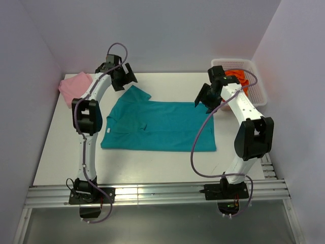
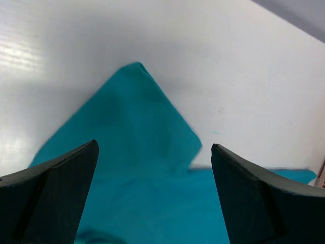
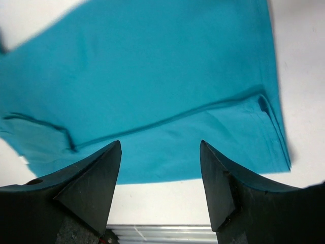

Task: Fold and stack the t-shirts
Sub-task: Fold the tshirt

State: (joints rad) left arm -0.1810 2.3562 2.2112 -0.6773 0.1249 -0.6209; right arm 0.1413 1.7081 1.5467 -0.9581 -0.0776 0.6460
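Observation:
A teal t-shirt [image 1: 162, 127] lies flat in the middle of the table, its near part folded over and one sleeve [image 2: 137, 112] pointing toward the back. My left gripper [image 1: 124, 77] hovers above that sleeve, jaws open and empty [image 2: 154, 145]. Over the shirt's far right corner my right gripper [image 1: 204, 96] is also open, holding nothing [image 3: 160, 142], with the teal cloth [image 3: 152, 76] and its fold line below it. A pale pink t-shirt [image 1: 76, 86] lies folded at the back left corner. A bright orange t-shirt [image 1: 238, 79] sits crumpled in the basket.
A white mesh basket [image 1: 260, 95] stands at the back right against the wall. Walls close in the table on the left, back and right. A metal rail [image 1: 152, 192] runs along the near edge by the arm bases.

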